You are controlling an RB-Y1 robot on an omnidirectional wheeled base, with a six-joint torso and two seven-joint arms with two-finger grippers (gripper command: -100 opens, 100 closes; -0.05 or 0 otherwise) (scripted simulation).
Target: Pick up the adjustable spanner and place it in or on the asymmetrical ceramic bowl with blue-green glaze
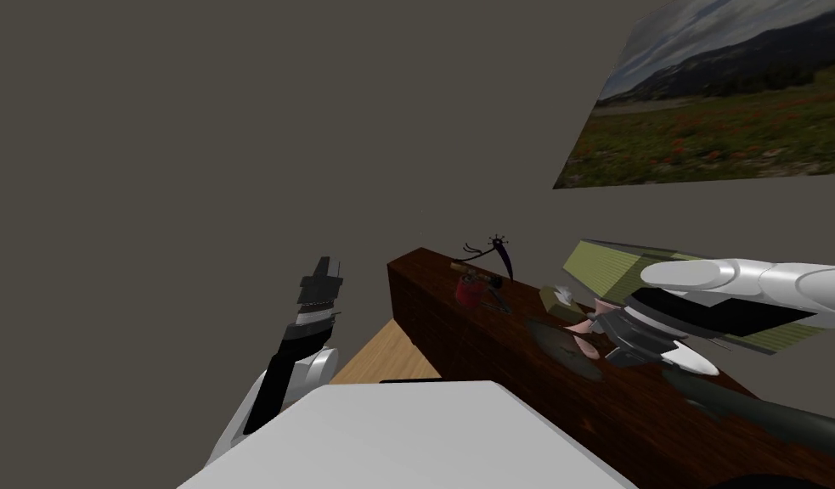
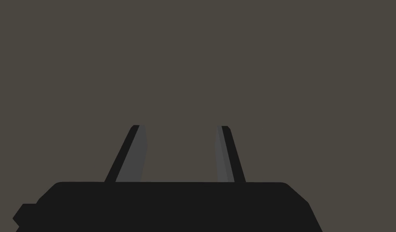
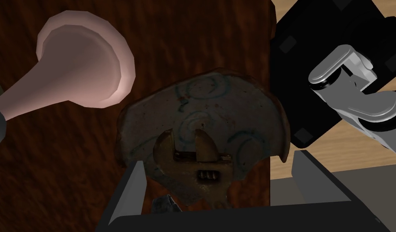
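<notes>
Right gripper [image 3: 219,161] spread wide, holding nothing, over rusty spanner [image 3: 193,161] lying in swirl-marked bowl [image 3: 217,92] on dark wooden counter [image 3: 72,169]. Left gripper [image 2: 181,127] parted, empty, far left.

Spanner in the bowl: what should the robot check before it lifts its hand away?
1. Spanner lies on the bowl: ok.
2. Right gripper fingers wide apart, not pressing the spanner: ok.
3. Spanner's handle end fully on the bowl: cannot tell, the gripper body hides it.
4. Pink horn-shaped thing beside the bowl, apart from the fingers: ok.
5. Left gripper open and empty: ok.
</notes>
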